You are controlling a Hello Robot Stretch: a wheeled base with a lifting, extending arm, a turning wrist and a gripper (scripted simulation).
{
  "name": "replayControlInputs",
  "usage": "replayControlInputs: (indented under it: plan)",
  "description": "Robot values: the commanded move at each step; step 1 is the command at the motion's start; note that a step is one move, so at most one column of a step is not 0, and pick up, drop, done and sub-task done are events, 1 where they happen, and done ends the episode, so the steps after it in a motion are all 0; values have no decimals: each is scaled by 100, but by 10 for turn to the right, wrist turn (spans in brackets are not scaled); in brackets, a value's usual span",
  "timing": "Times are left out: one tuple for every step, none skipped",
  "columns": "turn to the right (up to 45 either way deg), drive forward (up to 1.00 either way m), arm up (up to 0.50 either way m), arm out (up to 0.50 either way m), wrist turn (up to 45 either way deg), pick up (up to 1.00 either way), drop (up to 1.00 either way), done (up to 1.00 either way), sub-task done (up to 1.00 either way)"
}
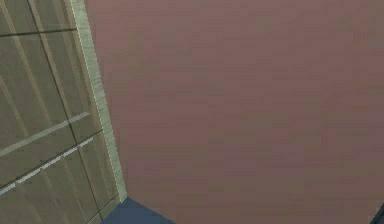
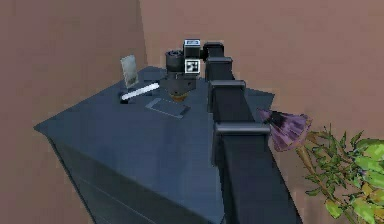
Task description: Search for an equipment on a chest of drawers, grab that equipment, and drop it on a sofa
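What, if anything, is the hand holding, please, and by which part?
That cannot be told: the hand shows against the chest of drawers, where small things lie.

There are one chest (image 2: 110, 140), one grey card (image 2: 130, 68), one white stick (image 2: 139, 92), one flat slab (image 2: 166, 106) and one plant (image 2: 345, 170).

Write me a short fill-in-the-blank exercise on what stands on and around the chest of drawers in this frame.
1. The arm stretches over the chest of drawers, which is dark ____ in colour.
2. At the arm side view's right, the plant bears a ____ flower.
3. A thin white thing lies on the top, to the picture's ____ of the gripper.
4. In the forward view, a panelled surface stands at the picture's ____ edge.

Missing words: blue; purple; left; left.
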Motion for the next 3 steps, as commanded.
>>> replayControlInputs:
  plan:
    - [0,0,0,0,420,0,0,0,0]
    - [0,0,-12,0,0,0,0,0,0]
    - [0,0,0,0,0,100,0,0,0]
